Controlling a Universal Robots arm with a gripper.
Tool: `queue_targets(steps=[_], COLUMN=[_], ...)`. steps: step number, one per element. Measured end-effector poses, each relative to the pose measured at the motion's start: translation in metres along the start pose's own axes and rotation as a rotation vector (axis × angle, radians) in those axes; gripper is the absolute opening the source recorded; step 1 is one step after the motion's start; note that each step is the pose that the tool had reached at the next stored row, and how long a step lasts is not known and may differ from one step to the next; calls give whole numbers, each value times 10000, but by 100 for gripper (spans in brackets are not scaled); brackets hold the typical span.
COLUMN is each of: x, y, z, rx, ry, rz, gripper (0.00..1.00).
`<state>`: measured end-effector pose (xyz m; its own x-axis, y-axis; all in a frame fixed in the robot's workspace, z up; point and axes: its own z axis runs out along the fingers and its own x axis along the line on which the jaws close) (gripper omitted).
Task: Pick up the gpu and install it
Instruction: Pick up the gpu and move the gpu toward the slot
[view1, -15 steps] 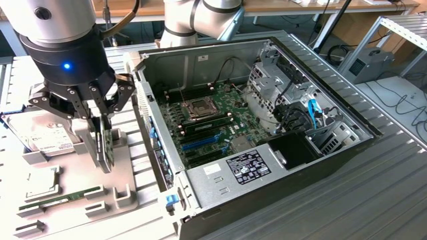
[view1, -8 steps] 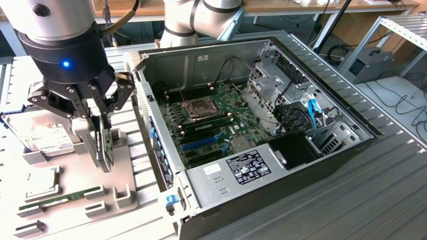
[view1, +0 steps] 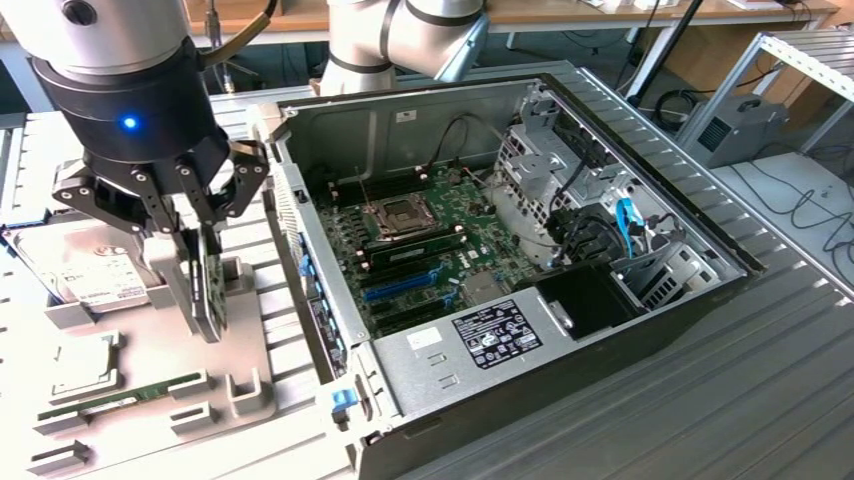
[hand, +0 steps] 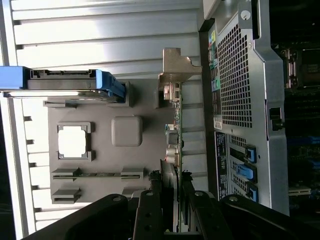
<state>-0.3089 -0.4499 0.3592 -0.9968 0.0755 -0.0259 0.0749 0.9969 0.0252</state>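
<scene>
Black jaws clamp the gpu (view1: 207, 300).

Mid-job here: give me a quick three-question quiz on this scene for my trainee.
1. True or false: the flat dark circuit-board gpu with the silver metal end bracket is already seated inside the open black-and-grey metal computer case.
2. What is clamped between the fingers of the black gripper? A) a long narrow green memory stick B) the gpu C) a square silver processor chip
3. Fill in: the silver hard drive with the white label sits on the exterior view's ____ of the computer case.

Key: 1 false; 2 B; 3 left.
</scene>
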Motion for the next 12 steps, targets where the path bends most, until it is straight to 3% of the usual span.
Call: queue_targets(steps=[12], x=[-1], y=[1], z=[-51], rx=[0], ry=[0], rz=[0], gripper=[26])
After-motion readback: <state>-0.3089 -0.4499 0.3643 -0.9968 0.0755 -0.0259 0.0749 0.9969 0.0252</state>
